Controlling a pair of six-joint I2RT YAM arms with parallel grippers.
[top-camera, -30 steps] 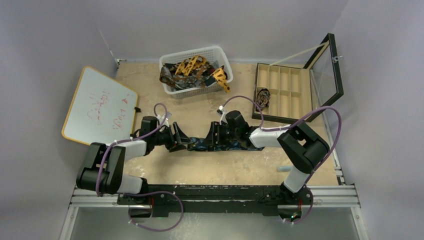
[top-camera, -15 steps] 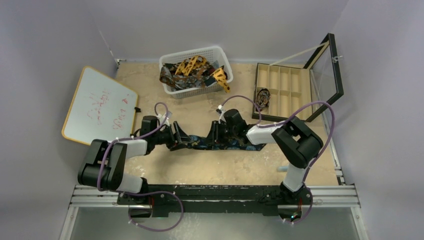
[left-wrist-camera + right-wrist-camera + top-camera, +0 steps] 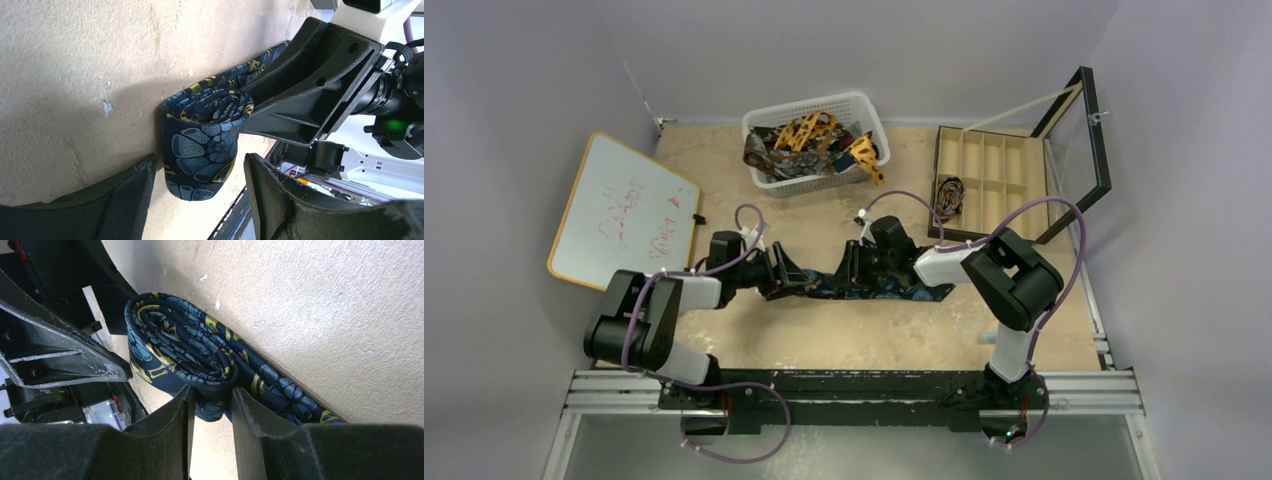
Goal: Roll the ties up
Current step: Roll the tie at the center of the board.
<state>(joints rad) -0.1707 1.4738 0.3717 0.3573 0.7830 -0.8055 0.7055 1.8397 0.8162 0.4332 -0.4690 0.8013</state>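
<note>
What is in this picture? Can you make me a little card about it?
Tie on table: navy tie, partly rolled, with a flat length left
Right gripper: pinching the roll
Left gripper: open, one finger on each side of the roll
Other ties: heaped in the white basket
Job: rolling not finished

A tan, scuffed tabletop (image 3: 874, 340) is enclosed on three sides by plain pale grey walls (image 3: 904, 50). Soft, even light is cast throughout. An aluminium rail (image 3: 1104, 385) is mounted along the table's near edge.
</note>
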